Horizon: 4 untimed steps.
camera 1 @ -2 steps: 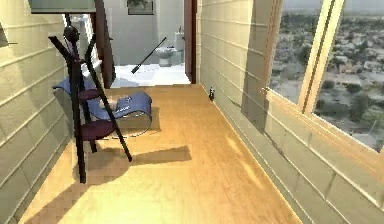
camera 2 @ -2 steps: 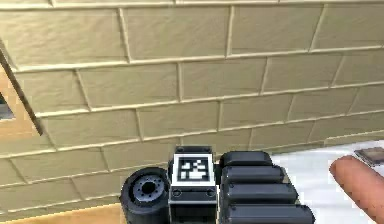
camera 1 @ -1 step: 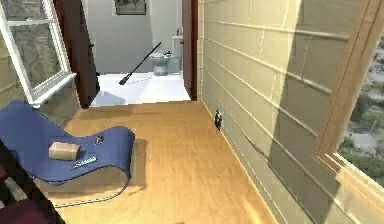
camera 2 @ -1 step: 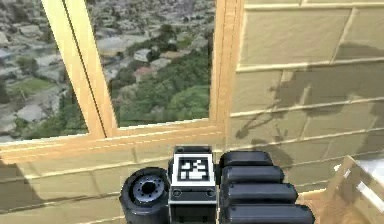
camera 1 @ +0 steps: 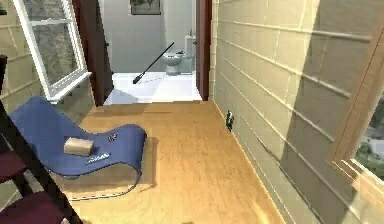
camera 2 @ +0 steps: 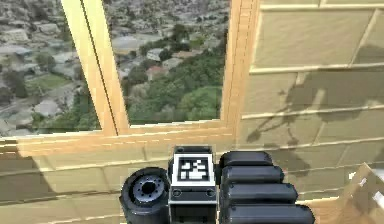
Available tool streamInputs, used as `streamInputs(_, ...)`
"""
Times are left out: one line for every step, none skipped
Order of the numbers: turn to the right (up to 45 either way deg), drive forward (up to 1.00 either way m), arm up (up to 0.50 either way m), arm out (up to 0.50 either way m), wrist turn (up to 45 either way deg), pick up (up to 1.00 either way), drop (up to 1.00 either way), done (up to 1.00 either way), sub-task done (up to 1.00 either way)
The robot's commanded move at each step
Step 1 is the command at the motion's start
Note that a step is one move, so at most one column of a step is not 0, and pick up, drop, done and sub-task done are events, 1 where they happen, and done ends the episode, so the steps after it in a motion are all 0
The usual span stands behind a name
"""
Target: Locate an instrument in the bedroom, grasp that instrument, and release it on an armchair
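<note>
A blue lounge chair [camera 1: 90, 140] sits low on the wooden floor at the forward view's lower left. A small tan block [camera 1: 76, 146] and a thin dark thing [camera 1: 112, 136] lie on its seat. In the arm side view the dark arm [camera 2: 255, 185] rises from the bottom edge, with one white marked square [camera 2: 192, 167] at its end. Left of that square is the gripper's round dark body [camera 2: 146, 195], close to the wall under a window. Its far end is cut off, so I cannot tell whether it holds anything.
An open doorway [camera 1: 155, 50] ahead leads to a white-floored bathroom with a toilet [camera 1: 175, 62] and a slanting dark stick [camera 1: 152, 62]. A beige block wall [camera 1: 290, 90] runs along the right. A wood-framed window [camera 2: 150, 70] faces the arm. A dark red frame [camera 1: 25, 165] stands at the lower left.
</note>
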Motion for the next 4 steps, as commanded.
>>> streamInputs(0.0, 1.00, 0.00, 0.00, 0.0, 0.00, 0.00, 0.00, 0.00)
streamInputs(-9.0, 0.00, 0.00, 0.00, 0.0, 0.00, 0.00, 0.00, 0.00)
streamInputs(0.0, 0.20, 0.00, 0.00, 0.0, 0.00, 0.00, 0.00, 0.00)
streamInputs(6.0, 0.00, 0.00, 0.00, 0.0, 0.00, 0.00, 0.00, 0.00)
